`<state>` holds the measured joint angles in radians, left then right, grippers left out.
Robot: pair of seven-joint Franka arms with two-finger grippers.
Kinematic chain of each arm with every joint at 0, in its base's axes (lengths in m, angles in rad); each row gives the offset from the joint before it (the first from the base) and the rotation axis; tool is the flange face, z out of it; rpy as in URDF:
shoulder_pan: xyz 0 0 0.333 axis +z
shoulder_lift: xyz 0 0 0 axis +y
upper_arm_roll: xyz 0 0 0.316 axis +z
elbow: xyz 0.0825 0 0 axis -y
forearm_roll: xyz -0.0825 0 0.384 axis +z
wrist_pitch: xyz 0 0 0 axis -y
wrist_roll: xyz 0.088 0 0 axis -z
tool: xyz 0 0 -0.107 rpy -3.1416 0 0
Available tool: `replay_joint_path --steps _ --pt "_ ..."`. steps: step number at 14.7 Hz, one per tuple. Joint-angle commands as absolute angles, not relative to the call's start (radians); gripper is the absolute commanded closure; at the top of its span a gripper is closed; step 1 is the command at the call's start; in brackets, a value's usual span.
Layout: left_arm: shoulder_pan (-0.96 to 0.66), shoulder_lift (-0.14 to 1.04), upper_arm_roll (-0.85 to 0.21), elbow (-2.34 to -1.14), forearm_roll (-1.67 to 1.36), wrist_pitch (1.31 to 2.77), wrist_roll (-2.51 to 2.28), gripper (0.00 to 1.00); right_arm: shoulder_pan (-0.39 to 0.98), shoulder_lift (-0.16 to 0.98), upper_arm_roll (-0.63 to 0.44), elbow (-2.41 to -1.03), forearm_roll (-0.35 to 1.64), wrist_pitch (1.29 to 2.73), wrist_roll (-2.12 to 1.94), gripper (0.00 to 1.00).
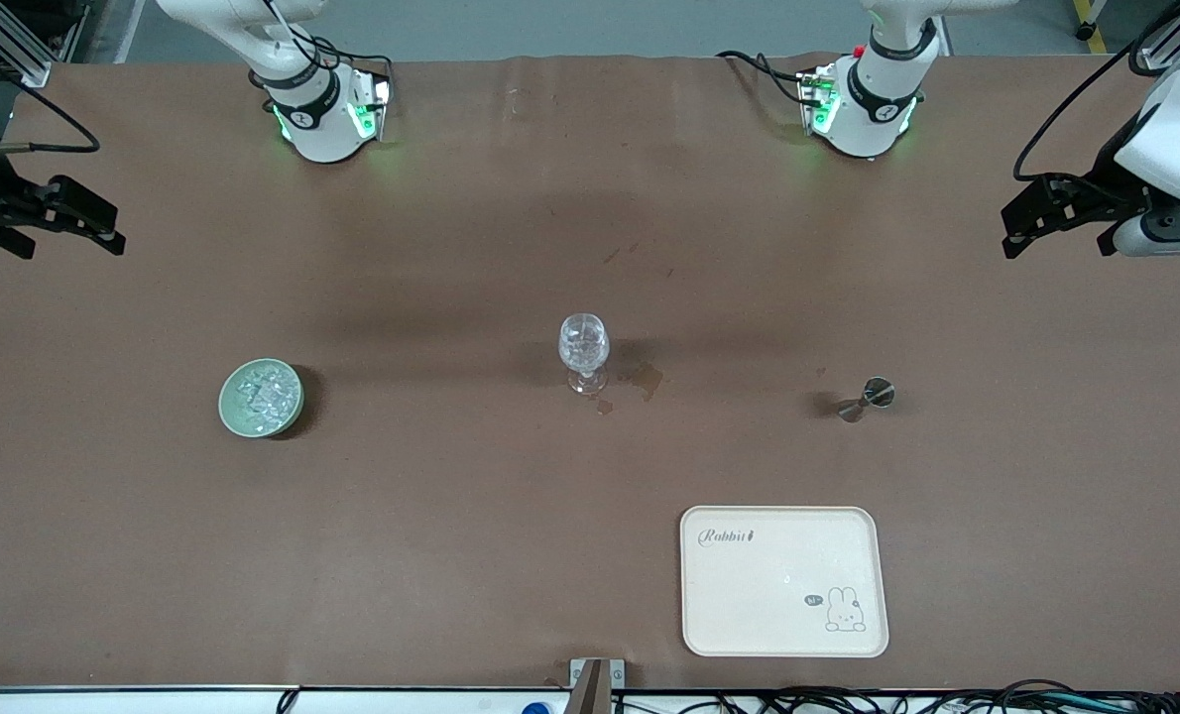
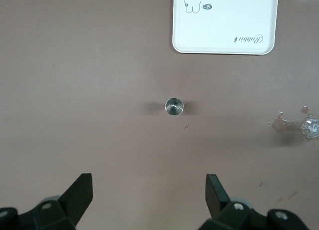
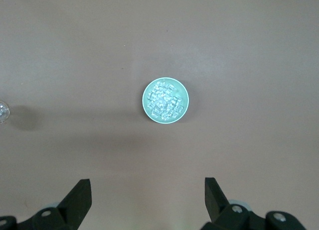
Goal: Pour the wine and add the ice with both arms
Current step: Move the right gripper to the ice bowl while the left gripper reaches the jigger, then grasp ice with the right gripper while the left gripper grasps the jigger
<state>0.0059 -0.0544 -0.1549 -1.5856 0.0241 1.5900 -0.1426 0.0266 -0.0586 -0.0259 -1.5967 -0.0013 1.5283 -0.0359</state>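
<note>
A clear stemmed glass (image 1: 583, 352) stands mid-table with glassy bits inside; it also shows in the left wrist view (image 2: 310, 126) and at the edge of the right wrist view (image 3: 2, 112). A pale green bowl (image 1: 261, 398) toward the right arm's end holds the ice (image 1: 263, 395), several clear chunks, also in the right wrist view (image 3: 165, 100). A small metal jigger (image 1: 868, 397) stands toward the left arm's end, also in the left wrist view (image 2: 174, 106). My left gripper (image 1: 1009, 233) (image 2: 148, 190) and right gripper (image 1: 114, 230) (image 3: 147, 192) hang open and empty over the table's ends.
A cream tray (image 1: 783, 580) with a rabbit print lies nearer the front camera than the jigger, and shows in the left wrist view (image 2: 224, 36). A wet stain (image 1: 642, 377) marks the brown table beside the glass. The two arm bases (image 1: 327, 114) (image 1: 863, 104) stand along the top.
</note>
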Motion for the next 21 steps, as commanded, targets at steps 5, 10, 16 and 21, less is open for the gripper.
replay_joint_path --steps 5,10,16,21 --pt "0.017 -0.029 -0.149 -1.545 0.023 1.586 -0.132 0.00 0.021 -0.067 -0.021 -1.620 0.014 1.558 -0.051 0.00" --pt "0.041 0.084 -0.143 -1.517 0.020 1.620 -0.127 0.00 0.023 -0.069 -0.021 -1.661 0.014 1.598 -0.054 0.01" --pt "0.092 0.253 -0.143 -1.519 -0.049 1.726 -0.263 0.00 0.015 -0.071 -0.023 -1.883 0.014 1.865 -0.054 0.08" --pt "0.120 0.368 -0.143 -1.520 -0.184 1.729 -0.536 0.00 -0.011 -0.023 -0.025 -2.085 0.012 2.144 -0.019 0.05"
